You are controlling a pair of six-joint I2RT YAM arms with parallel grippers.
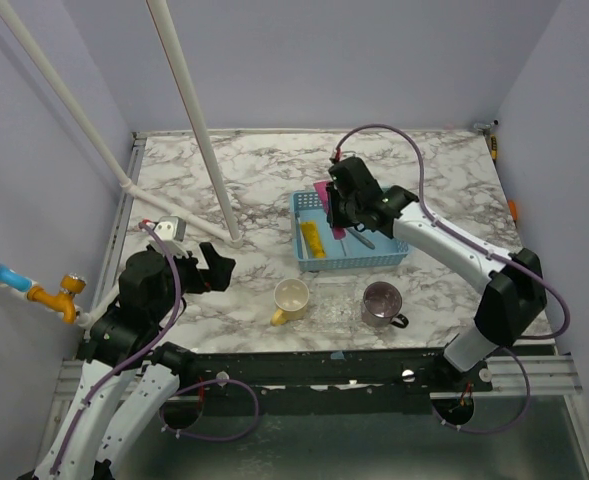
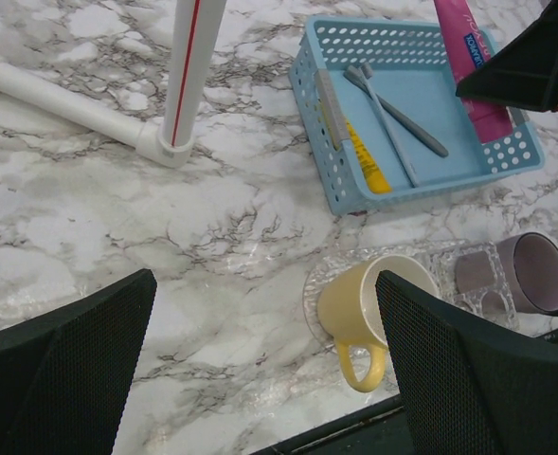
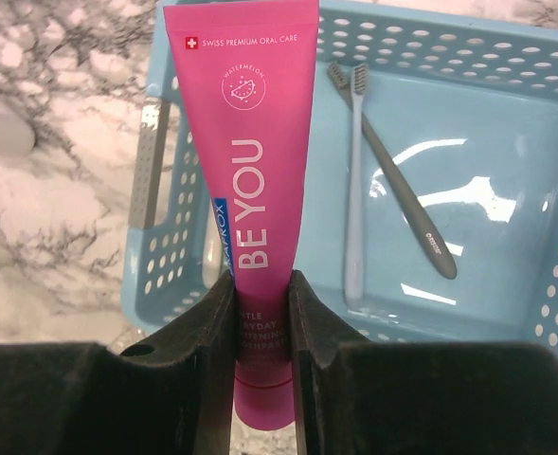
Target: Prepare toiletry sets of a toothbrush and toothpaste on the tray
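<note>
My right gripper (image 3: 261,284) is shut on the cap end of the pink tube (image 3: 245,171) and holds it over the left part of the blue basket (image 3: 449,52). From above, the gripper (image 1: 336,215) and the tube (image 1: 321,190) hang over the basket's far left corner. The grey brush (image 3: 402,199) and pale blue brush (image 3: 354,190) lie in the basket. The yellow tube (image 2: 366,161) lies along its left wall. My left gripper (image 2: 264,284) is open and empty, left of the yellow mug (image 2: 354,308).
A clear tray (image 1: 336,305) near the front edge carries the yellow mug (image 1: 291,298) and the purple mug (image 1: 380,303). A white pipe frame (image 1: 194,120) rises from the table left of the basket (image 1: 354,262). Walls close in on both sides.
</note>
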